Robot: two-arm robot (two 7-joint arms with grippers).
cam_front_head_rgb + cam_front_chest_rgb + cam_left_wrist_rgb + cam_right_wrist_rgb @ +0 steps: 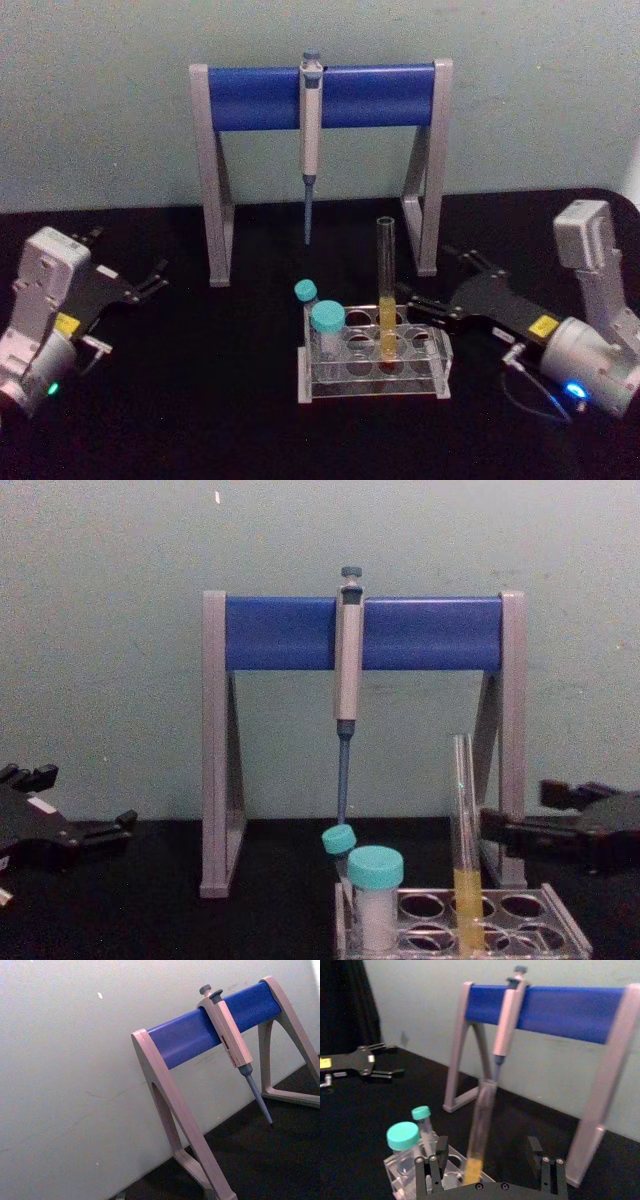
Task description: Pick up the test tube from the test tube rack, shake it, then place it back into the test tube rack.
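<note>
One test tube (387, 290) stands upright in the rack (372, 362) at desk (200, 400) centre; the right gripper (412, 302) is moving beside it, fingers wide to straddle it. Left gripper (150, 283) idles far left, fingers wide.

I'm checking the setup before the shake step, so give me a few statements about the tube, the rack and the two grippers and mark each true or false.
1. The test tube stands upright in the test tube rack. True.
2. The right gripper is shut on the test tube. False: its fingers are open, one on each side of the tube, not touching it.
3. The yellow liquid fills the tube to its top. False: it sits only in the lower part.
4. Two teal-capped vials stand in the rack to the robot's left of the tube. True.
5. The pipette lies on the table. False: it hangs from the blue bar of the pipette stand.
6. The left gripper is open, far from the rack on the robot's left. True.
</note>
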